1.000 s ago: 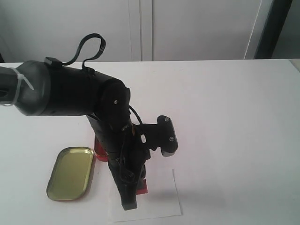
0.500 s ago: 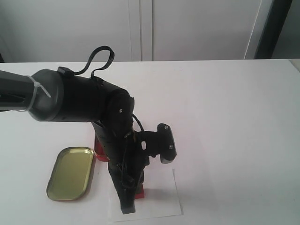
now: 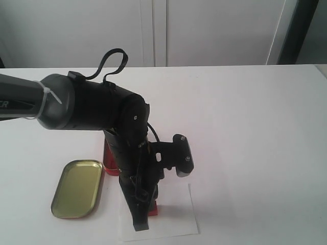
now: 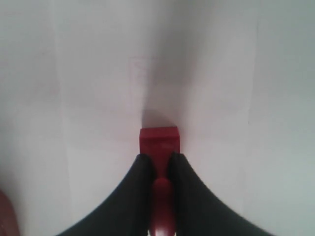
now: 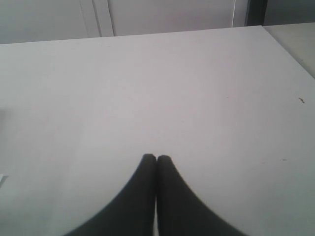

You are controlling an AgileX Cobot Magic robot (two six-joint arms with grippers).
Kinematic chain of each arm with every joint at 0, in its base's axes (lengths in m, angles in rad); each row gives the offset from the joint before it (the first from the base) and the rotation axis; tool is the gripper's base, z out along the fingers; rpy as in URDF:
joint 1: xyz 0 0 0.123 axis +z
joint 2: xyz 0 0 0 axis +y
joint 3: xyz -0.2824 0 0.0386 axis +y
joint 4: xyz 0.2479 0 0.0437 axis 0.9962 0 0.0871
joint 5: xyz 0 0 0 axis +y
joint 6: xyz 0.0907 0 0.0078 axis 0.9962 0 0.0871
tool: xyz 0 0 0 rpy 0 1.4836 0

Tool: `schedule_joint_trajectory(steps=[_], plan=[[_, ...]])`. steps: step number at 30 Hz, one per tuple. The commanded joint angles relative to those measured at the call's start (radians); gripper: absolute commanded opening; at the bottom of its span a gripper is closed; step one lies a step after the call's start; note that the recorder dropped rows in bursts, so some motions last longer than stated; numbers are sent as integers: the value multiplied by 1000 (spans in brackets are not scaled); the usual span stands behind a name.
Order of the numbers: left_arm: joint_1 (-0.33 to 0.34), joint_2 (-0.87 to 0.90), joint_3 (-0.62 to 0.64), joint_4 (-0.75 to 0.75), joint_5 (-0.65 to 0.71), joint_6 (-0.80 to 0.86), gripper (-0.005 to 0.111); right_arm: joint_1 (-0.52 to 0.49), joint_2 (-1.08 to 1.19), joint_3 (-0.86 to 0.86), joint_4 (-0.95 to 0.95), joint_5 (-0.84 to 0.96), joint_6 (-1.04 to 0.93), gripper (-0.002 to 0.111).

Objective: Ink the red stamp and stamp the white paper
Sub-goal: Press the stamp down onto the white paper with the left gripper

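Left gripper (image 4: pixel 158 159) is pinching the likely light, rigid red stamp (image 4: pixel 159 140) by its knob, lower centre, over the flimsy white paper (image 4: pixel 98 88); right gripper (image 5: pixel 156 158) is sitting closed, empty.

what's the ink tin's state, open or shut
Open. The gold lid lies hollow side up beside the red ink tin, not on it; the left arm hides most of the tin.

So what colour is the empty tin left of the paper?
The tin is gold; the exterior view shows it best.
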Motion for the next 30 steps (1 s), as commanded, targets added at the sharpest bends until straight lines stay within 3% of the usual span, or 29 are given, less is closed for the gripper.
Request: schedule_joint_trajectory(steps=[1,30], plan=[[-8,82,31,-10,-23,-7,0,1,-5,1,-4,-12,3,0],[-10,82,31,-57,-71,5,0,1,-5,1,-4,-12,3,0]])
